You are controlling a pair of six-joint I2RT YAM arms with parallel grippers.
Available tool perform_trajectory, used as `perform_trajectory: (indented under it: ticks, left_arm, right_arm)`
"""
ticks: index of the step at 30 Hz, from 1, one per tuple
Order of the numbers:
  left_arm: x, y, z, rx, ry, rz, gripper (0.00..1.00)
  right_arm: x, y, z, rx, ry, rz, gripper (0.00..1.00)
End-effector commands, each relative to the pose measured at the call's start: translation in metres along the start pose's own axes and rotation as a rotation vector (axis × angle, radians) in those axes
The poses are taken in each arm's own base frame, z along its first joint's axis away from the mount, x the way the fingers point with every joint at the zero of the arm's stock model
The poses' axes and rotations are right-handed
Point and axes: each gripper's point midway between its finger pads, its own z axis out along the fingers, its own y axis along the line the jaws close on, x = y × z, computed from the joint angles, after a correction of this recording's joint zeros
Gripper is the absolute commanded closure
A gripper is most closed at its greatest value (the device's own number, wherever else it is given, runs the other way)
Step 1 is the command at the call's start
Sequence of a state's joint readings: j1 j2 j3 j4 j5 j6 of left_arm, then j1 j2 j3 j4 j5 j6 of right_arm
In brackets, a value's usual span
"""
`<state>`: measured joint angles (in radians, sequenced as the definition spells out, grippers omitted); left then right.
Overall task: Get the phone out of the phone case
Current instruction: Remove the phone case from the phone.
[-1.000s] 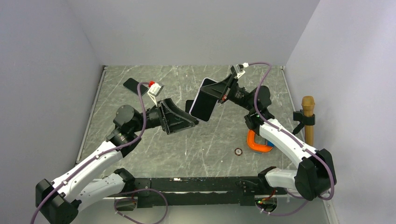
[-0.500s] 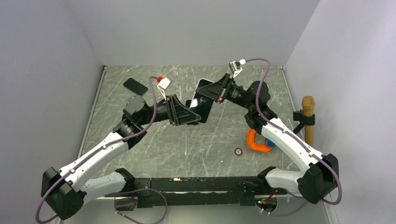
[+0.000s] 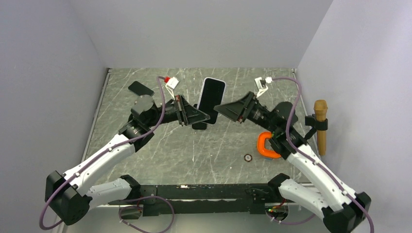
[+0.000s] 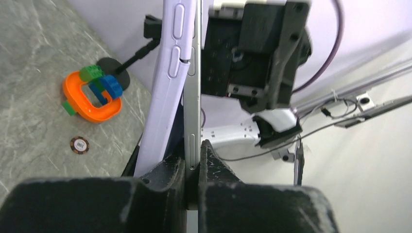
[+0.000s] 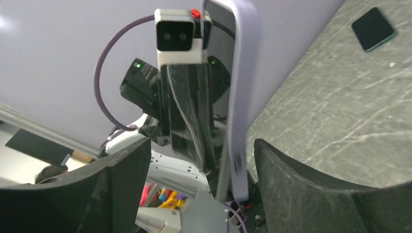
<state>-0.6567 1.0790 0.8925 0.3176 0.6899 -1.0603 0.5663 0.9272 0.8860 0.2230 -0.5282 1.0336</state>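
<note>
Freed by my gaping right fingers (image 5: 291, 184), stiff, slick phone (image 3: 212, 93) sits clamped between my left fingers (image 4: 221, 170); soft case (image 4: 167, 92) should peel cornerwise.

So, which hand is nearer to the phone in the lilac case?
Left. The left hand is shut on the lower edge of the cased phone. The right hand is open around the phone's right side, apparently not touching it.
</note>
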Motion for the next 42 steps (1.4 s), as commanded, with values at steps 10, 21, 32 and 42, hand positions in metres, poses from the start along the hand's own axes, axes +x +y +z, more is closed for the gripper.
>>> perform_trajectory:
  ticks: [10,21,32,42]
  left_arm:
    - [-0.049,-0.041,-0.041,0.093,-0.307,-0.047,1.00]
    - [-0.049,-0.044,-0.041,0.118,-0.302,-0.056,1.00]
    - [-0.042,-0.042,-0.039,0.157,-0.273,-0.099,1.00]
    - [-0.024,-0.042,-0.039,0.177,-0.215,-0.132,1.00]
  right_arm:
    - [0.017,-0.010,-0.009,-0.079,-0.085,-0.002,0.51]
    - [0.034,-0.003,0.013,-0.127,-0.020,0.008,0.60]
    - [0.038,0.007,0.034,-0.182,0.016,0.005,0.61]
    - [0.015,0.003,0.056,-0.173,-0.060,-0.052,0.93]
